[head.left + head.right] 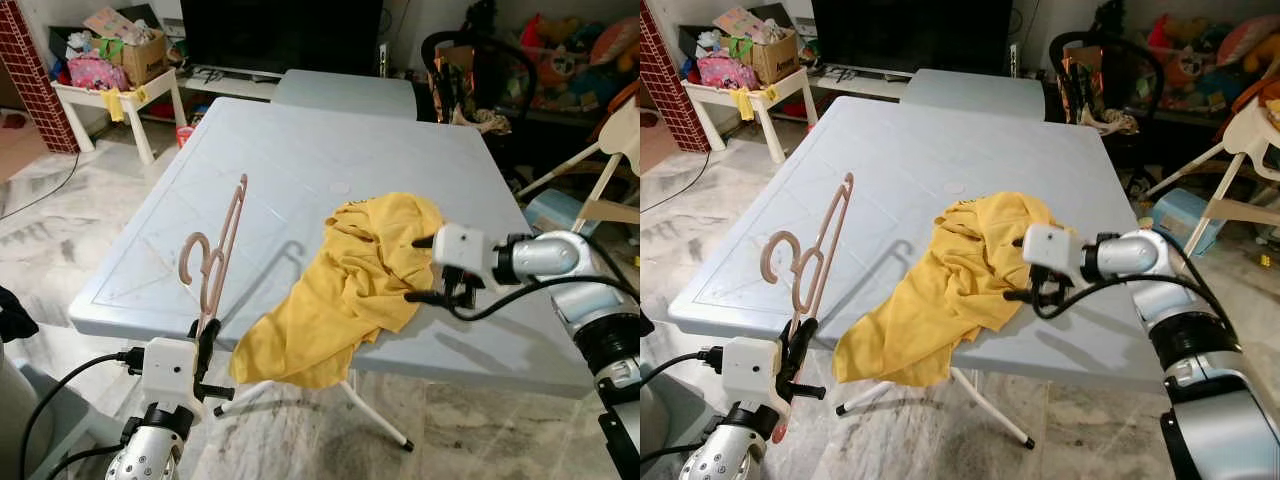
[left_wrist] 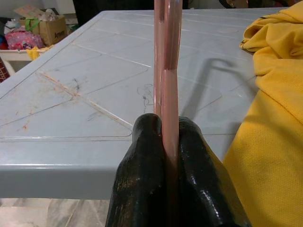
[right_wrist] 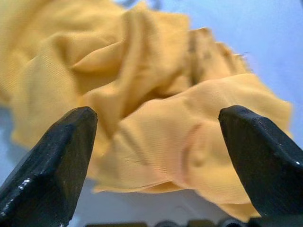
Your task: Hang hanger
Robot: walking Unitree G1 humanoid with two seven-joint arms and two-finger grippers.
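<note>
A pink plastic hanger [image 1: 218,252] stands upright over the near left corner of the grey table [image 1: 300,160], its hook towards the left. My left gripper [image 1: 207,345] is shut on the hanger's lower end, its black fingers [image 2: 142,175] pressed on both sides of the pink bar [image 2: 165,71]. A crumpled yellow shirt [image 1: 350,280] lies on the table's near right part and hangs over the front edge. My right gripper [image 1: 418,268] is open at the shirt's right edge, just above the cloth. Yellow folds [image 3: 156,113] lie between its fingertips [image 3: 57,151].
A white folding stand [image 1: 350,395] shows under the table. A small white table with boxes [image 1: 120,70] stands at the back left, a dark TV [image 1: 280,30] behind, chairs and clutter [image 1: 560,90] at the right. The floor is marble tile.
</note>
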